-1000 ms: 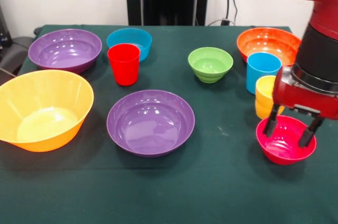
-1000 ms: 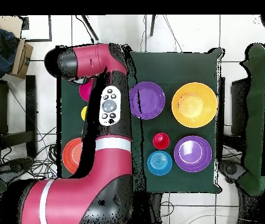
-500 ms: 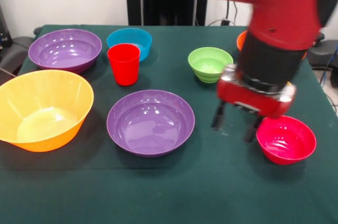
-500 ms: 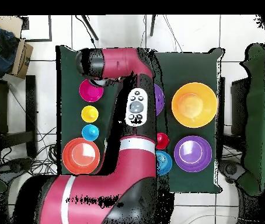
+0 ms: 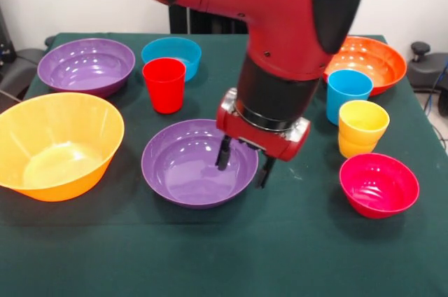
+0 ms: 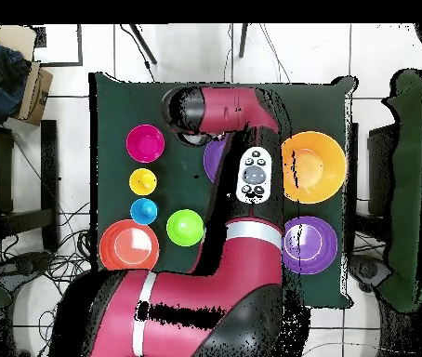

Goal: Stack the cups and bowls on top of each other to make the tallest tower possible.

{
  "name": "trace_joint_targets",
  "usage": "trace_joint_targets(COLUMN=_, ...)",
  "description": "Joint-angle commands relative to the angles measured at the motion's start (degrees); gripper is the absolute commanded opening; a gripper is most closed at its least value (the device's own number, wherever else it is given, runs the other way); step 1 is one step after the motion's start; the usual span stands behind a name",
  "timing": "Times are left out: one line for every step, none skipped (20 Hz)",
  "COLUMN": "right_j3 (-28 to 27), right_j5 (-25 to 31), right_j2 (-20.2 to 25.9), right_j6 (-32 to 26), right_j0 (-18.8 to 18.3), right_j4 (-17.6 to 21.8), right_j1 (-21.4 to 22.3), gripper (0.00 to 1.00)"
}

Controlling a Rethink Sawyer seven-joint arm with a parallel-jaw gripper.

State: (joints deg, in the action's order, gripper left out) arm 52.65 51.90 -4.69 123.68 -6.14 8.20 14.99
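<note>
So the gripper is hanging over the right rim of the purple bowl that sits near the middle of the table, toward its near edge. Fingers are spread apart with nothing between them; one dark fingertip is over the inside of the bowl, the other just outside the rim. Can't tell if it's actually touching the bowl.

The rest of the stuff, going by the front view: a big yellow-orange bowl at the left edge, a second purple bowl in the far left corner, and a blue bowl just beside it, with a red cup standing upright right in front of the blue one. On the right side there's an orange bowl at the far right corner, partly hidden by the arm. A light blue cup stands in front of it, then a yellow cup just beside that, which looks like it's nested in another yellow one. A magenta-pink bowl is closest to the near edge on that side.

From overhead a green bowl shows next to the arm, near the light blue cup. Nothing else is stacked; all bowls sit open side up.
</note>
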Motion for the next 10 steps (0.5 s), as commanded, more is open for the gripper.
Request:
trace_joint_targets(right_j3=4.40, right_j5=-2.13, right_j2=8.18, right_j6=-16.74, right_j0=-0.42, right_j4=5.14, right_j1=-1.14, gripper=1.00)
trace_joint_targets(right_j3=4.28, right_j5=-2.07, right_j2=8.30, right_j6=-16.59, right_j0=-0.38, right_j4=5.24, right_j1=-1.22, gripper=1.00)
trace_joint_targets(right_j3=4.17, right_j5=-2.00, right_j2=8.41, right_j6=-16.44, right_j0=-0.34, right_j4=5.35, right_j1=-1.31, gripper=1.00)
trace_joint_targets(right_j3=4.06, right_j5=-1.93, right_j2=8.53, right_j6=-16.29, right_j0=-0.30, right_j4=5.45, right_j1=-1.39, gripper=1.00)
trace_joint_targets(right_j3=4.00, right_j5=-1.89, right_j2=8.68, right_j6=-16.17, right_j0=-0.33, right_j4=5.59, right_j1=-1.46, gripper=1.00)
trace_joint_targets(right_j3=3.94, right_j5=-1.86, right_j2=8.83, right_j6=-16.05, right_j0=-0.35, right_j4=5.73, right_j1=-1.53, gripper=1.00)
trace_joint_targets(right_j3=3.38, right_j5=-1.61, right_j2=9.03, right_j6=-16.00, right_j0=-0.39, right_j4=5.88, right_j1=-1.87, gripper=1.00)
trace_joint_targets(right_j3=3.45, right_j5=-1.65, right_j2=9.17, right_j6=-15.76, right_j0=-0.35, right_j4=6.02, right_j1=-1.88, gripper=1.00)
trace_joint_targets(right_j3=3.52, right_j5=-1.69, right_j2=9.30, right_j6=-15.53, right_j0=-0.31, right_j4=6.16, right_j1=-1.90, gripper=1.00)
trace_joint_targets(right_j3=3.54, right_j5=-1.75, right_j2=9.45, right_j6=-15.30, right_j0=-0.25, right_j4=6.27, right_j1=-1.93, gripper=1.00)
